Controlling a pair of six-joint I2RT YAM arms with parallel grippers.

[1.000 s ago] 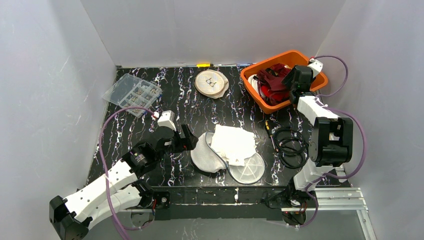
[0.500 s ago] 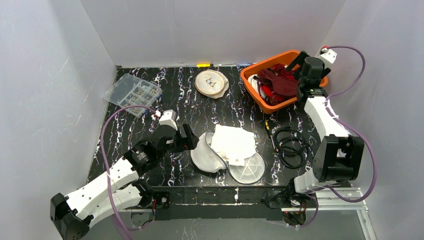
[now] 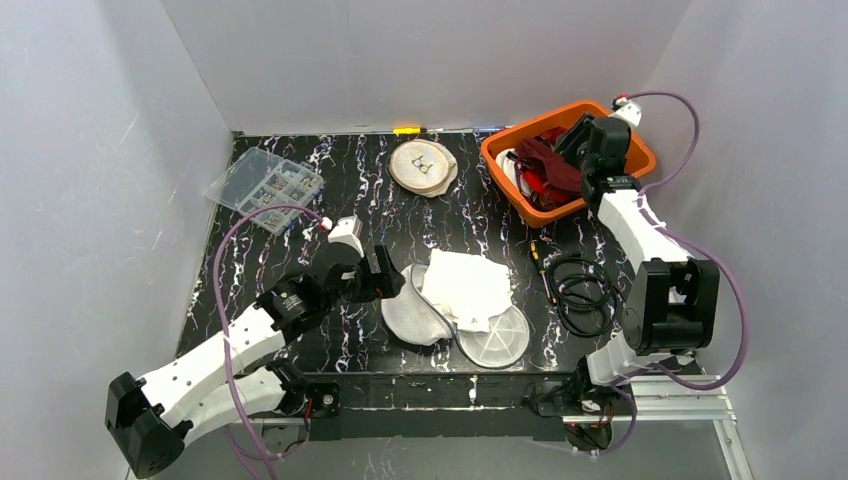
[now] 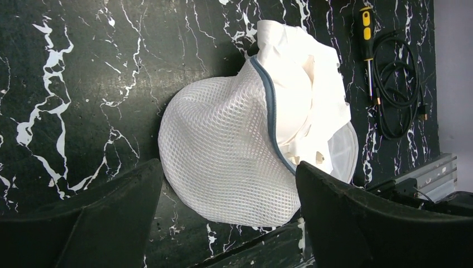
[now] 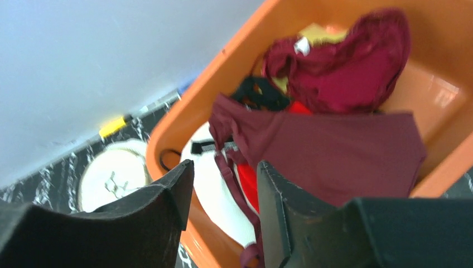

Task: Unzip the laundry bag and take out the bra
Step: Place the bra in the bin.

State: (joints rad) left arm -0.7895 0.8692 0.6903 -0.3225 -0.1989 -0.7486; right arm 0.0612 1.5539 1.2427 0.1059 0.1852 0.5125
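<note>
The white mesh laundry bag (image 3: pixel 412 312) lies near the table's front with its grey zipper (image 4: pixel 271 111) undone. White fabric (image 3: pixel 468 285) spills from its mouth; I cannot tell what it is. My left gripper (image 3: pixel 383 277) hovers open just left of the bag, and in the left wrist view (image 4: pixel 228 164) its fingers straddle the bag's near edge without touching it. A dark red bra (image 5: pixel 334 151) rests in the orange bin (image 3: pixel 515 205) at the back right. My right gripper (image 5: pixel 225 164) hangs open over that bin (image 5: pixel 178 120), and a bra strap (image 5: pixel 237 190) lies in the bin below its empty fingers.
The bin also holds red (image 5: pixel 248 181) and white (image 5: pixel 215 195) garments. A clear compartment box (image 3: pixel 265 187) sits at the back left, and a round white mesh pouch (image 3: pixel 423 165) at the back middle. A coiled black cable (image 3: pixel 585 290) and a yellow-handled screwdriver (image 4: pixel 365 33) lie right of the bag.
The right gripper rose toward the bin's far corner, then moved back over the garments, higher than before, with its jaws now narrower. The left gripper edged slightly closer to the bag.
</note>
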